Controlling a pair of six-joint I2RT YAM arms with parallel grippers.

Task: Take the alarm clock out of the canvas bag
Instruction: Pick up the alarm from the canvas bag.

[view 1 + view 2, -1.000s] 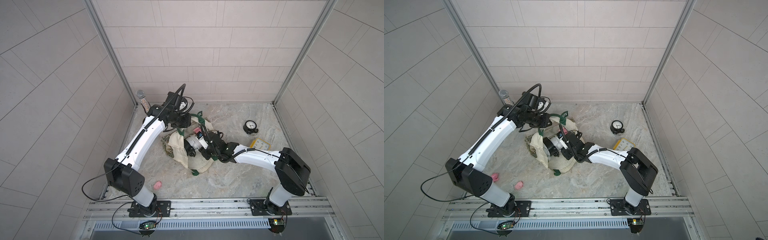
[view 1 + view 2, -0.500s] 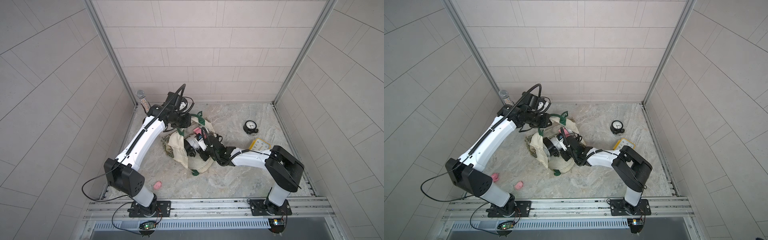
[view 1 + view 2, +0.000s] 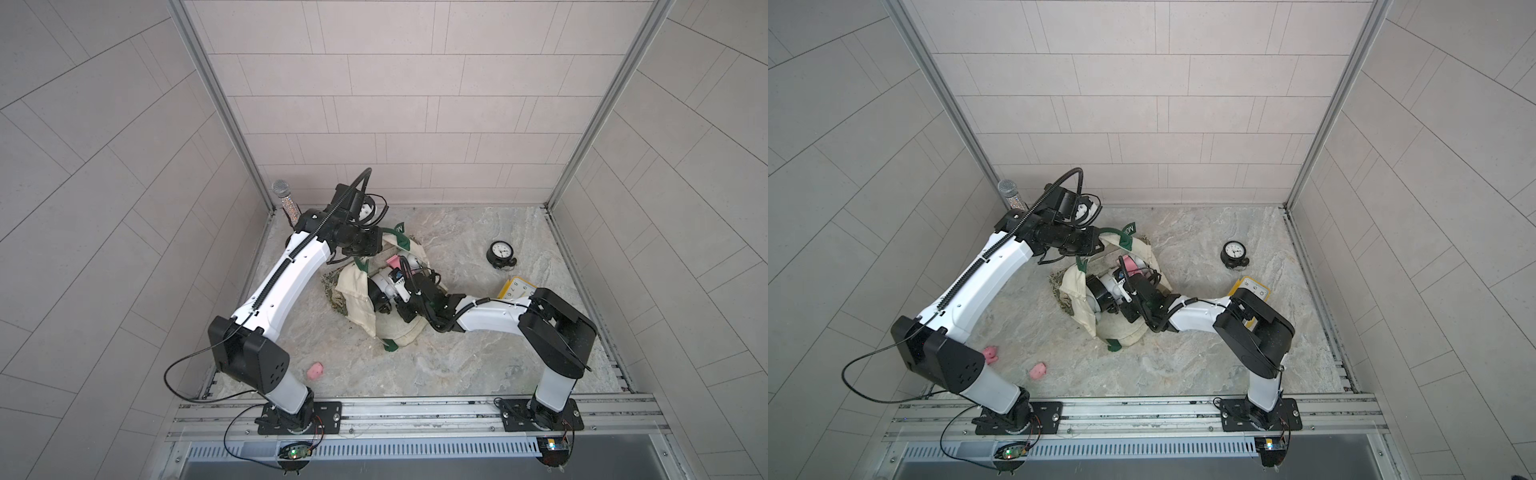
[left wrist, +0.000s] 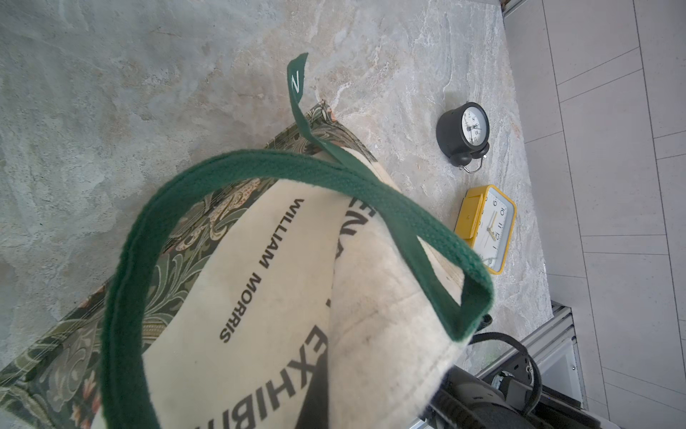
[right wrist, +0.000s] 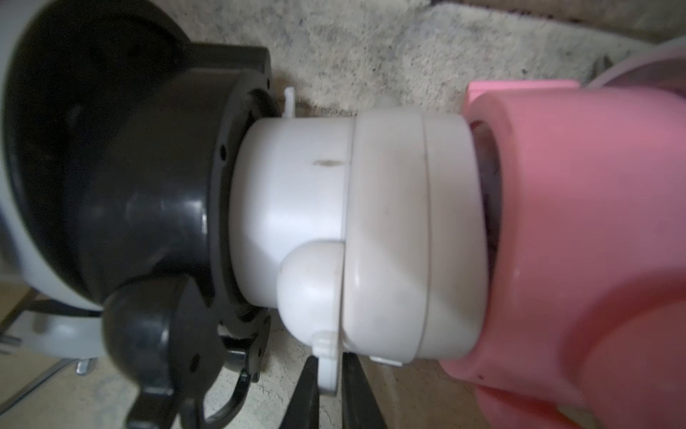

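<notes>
The cream canvas bag [image 3: 353,291] [image 3: 1075,291] lies mid-table with its mouth held up. My left gripper [image 3: 379,245] [image 3: 1098,246] is shut on its rim by the green handle [image 4: 237,163]; the cloth hides one of its jaws in the left wrist view. My right arm [image 3: 419,293] reaches into the bag, where its fingers are hidden in both top views. In the right wrist view, my right gripper [image 5: 328,375] is shut on a small tab under a white alarm clock [image 5: 371,230]. That clock sits between a black clock [image 5: 148,185] and a pink clock [image 5: 575,241] [image 3: 392,262].
A black round clock [image 3: 500,252] [image 4: 464,130] and a yellow square clock [image 3: 517,289] [image 4: 486,226] stand on the table right of the bag. A microphone [image 3: 284,195] leans in the back-left corner. Small pink pieces [image 3: 1038,370] [image 3: 991,353] lie at the front left.
My right gripper has pushed a little deeper into the bag and its jaws have closed on the white clock's tab. The left arm has not moved.
</notes>
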